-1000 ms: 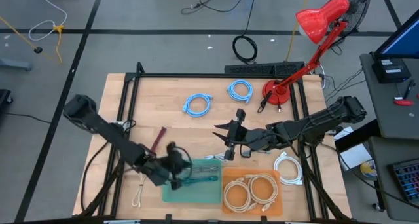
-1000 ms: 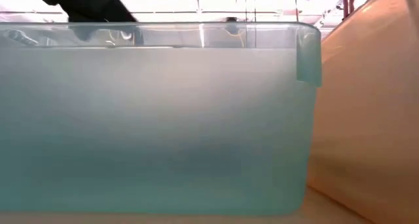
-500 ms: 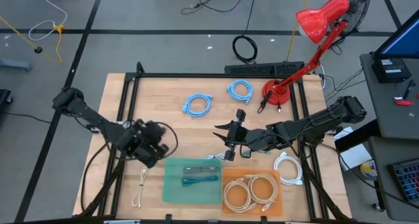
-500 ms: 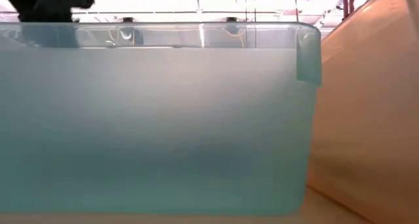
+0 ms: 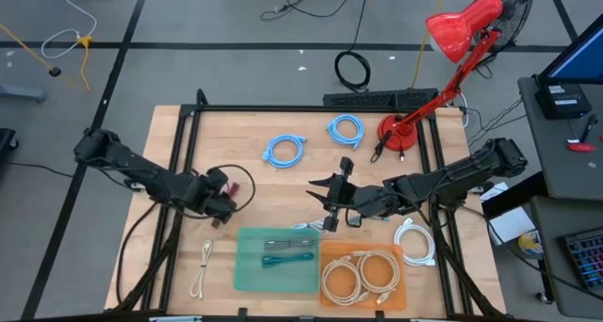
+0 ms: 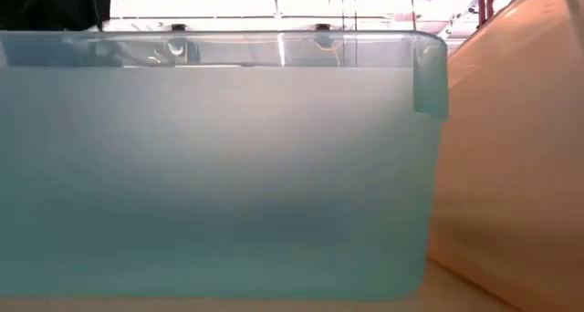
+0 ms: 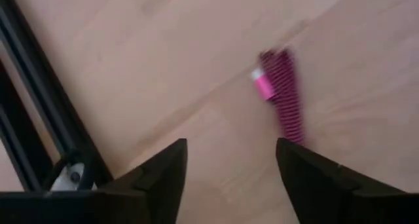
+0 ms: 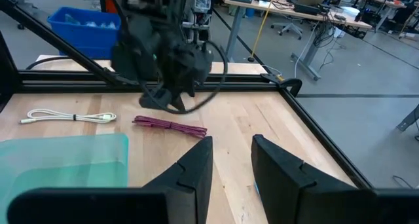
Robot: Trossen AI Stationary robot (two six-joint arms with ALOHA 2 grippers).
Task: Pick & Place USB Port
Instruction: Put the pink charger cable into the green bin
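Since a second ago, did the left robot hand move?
Yes. The left gripper pulled back from over the teal bin, down and toward the table's left side, and now hovers open above the magenta cable.

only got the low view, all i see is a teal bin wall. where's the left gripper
Observer: The left gripper is over bare table, left of the teal bin, open and empty.
Operator: anything under it
Observer: A magenta cable lies on the wood just ahead of its fingers, untouched.
Operator: whats in the bin
Observer: Two cables, one grey and one teal, side by side.
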